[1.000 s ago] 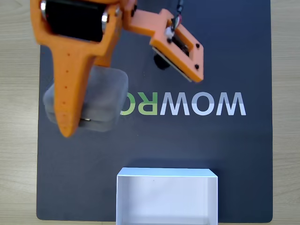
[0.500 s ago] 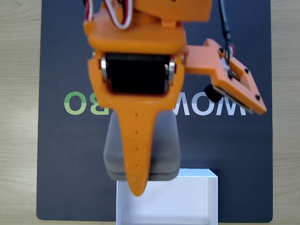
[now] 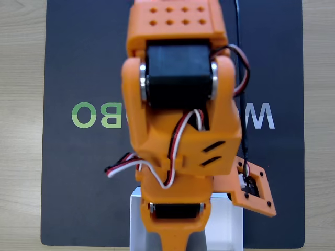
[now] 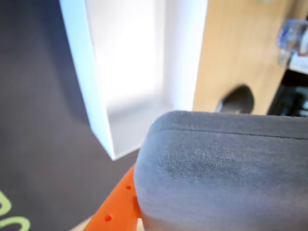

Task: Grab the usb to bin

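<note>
Table (image 3: 21, 125): pale wood, carrying a dark mat (image 3: 78, 198) with pale and green lettering.
Arm (image 3: 178, 120): orange, with black motors and loose wires, reaching over the mat's middle toward its near edge in the fixed view.
Bin (image 4: 91, 91): white, shallow, at the mat's near edge, interior pale and bare in the wrist view.
Usb (image 4: 216, 168): grey, matte, rounded, pinched by the gripper (image 3: 175, 243) against an orange finger (image 4: 118, 204), held above the bin, not touching it.
</note>
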Tool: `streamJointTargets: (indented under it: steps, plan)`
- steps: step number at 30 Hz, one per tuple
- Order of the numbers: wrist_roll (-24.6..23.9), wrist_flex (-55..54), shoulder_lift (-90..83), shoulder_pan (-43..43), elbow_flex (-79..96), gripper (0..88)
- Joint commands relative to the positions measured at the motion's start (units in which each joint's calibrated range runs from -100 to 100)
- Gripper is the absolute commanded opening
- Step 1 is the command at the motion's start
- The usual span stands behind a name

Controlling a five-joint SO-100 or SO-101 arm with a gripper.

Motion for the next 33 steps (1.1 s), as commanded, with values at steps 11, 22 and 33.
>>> streamJointTargets:
  steps: [11, 22, 33]
  plan:
    - [0.4, -12.9, 6.8, 1.4, -0.5, 0.9]
    - [0.4, -14.2, 4.7, 1.2, 3.6, 0.9]
    - [0.4, -14.2, -0.3, 0.0, 10.7, 20.3]
